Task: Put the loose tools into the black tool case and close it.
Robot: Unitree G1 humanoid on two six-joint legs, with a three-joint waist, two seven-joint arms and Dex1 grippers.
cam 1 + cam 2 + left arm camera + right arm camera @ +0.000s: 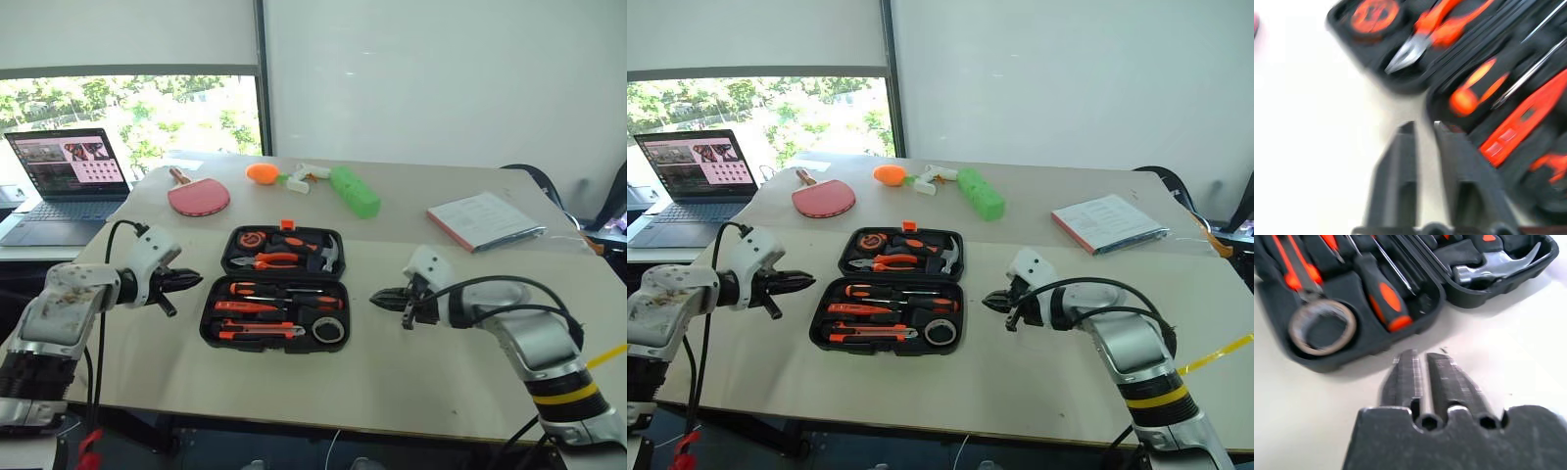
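Observation:
The black tool case point(207, 325) lies open in the middle of the table, its lid flat behind the base. In the base lie black-and-orange screwdrivers point(279, 290), a utility knife point(257, 333) and a round tape roll point(328, 329). Pliers point(269, 261) and a hammer point(328, 253) sit in the lid. My left gripper point(196, 281) hovers just left of the case, shut and empty, pointing at it. My right gripper point(377, 297) hovers just right of the case, shut and empty. In the right wrist view the tape roll point(1322, 328) lies close beyond the fingertips point(1410, 357).
A red paddle point(199, 196), an orange toy point(262, 173) and a green toy point(355, 191) lie behind the case. An open laptop point(69, 181) stands on a side table at the far left. A notebook point(485, 220) lies at the back right.

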